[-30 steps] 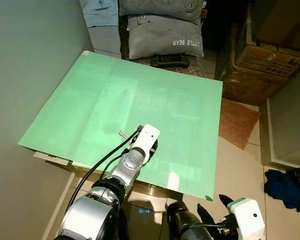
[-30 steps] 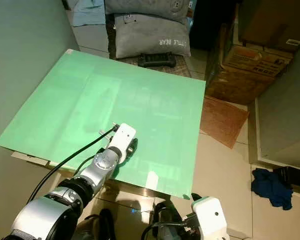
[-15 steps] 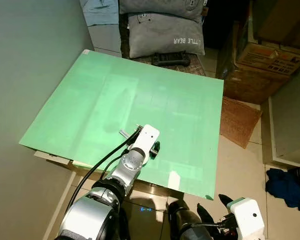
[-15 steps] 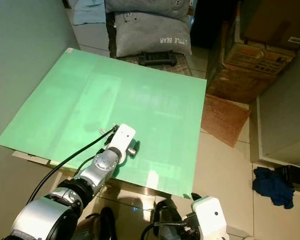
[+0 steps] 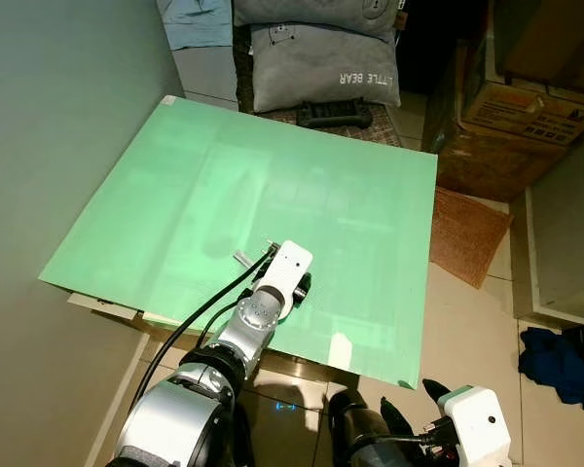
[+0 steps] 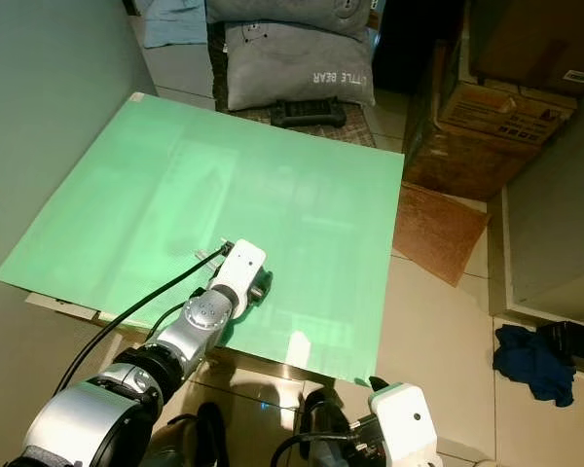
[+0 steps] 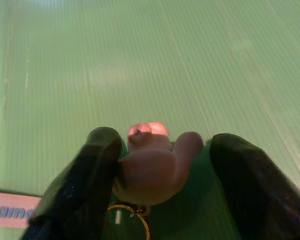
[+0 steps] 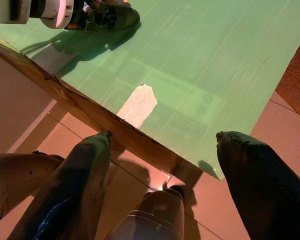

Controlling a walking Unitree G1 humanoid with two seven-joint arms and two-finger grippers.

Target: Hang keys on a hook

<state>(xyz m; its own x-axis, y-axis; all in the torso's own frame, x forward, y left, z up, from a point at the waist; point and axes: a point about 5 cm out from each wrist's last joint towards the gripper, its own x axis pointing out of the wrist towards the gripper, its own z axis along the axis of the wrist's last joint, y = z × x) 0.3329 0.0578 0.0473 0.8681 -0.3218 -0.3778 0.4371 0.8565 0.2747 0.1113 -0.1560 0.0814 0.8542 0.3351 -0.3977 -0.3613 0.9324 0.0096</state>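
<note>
A large green board [image 5: 273, 195] lies flat beside the wall on my left. My left gripper [image 5: 300, 288] is pressed close to the board's lower middle. In the left wrist view that gripper [image 7: 157, 140] stands open. A rounded brown piece with pink tips [image 7: 152, 167] sits between the fingers and touches one of them. A gold key ring [image 7: 126, 220] shows just under the brown piece. I cannot tell whether the brown piece is the hook or part of the keys. My right gripper [image 8: 165, 165] hangs open over the floor by the board's lower edge, with nothing in it.
Past the board's far edge lies a grey pillow [image 5: 321, 63] with a black object [image 5: 333, 115] in front of it. Cardboard boxes [image 5: 506, 126] and a brown mat [image 5: 462, 233] are on the right. A blue cloth [image 5: 555, 355] lies on the tiles. A tape patch [image 8: 137, 105] marks the board's lower edge.
A small grey piece showed beside the left gripper's tip half a second ago and still shows now. The view has shifted slightly. The right arm has barely moved.
</note>
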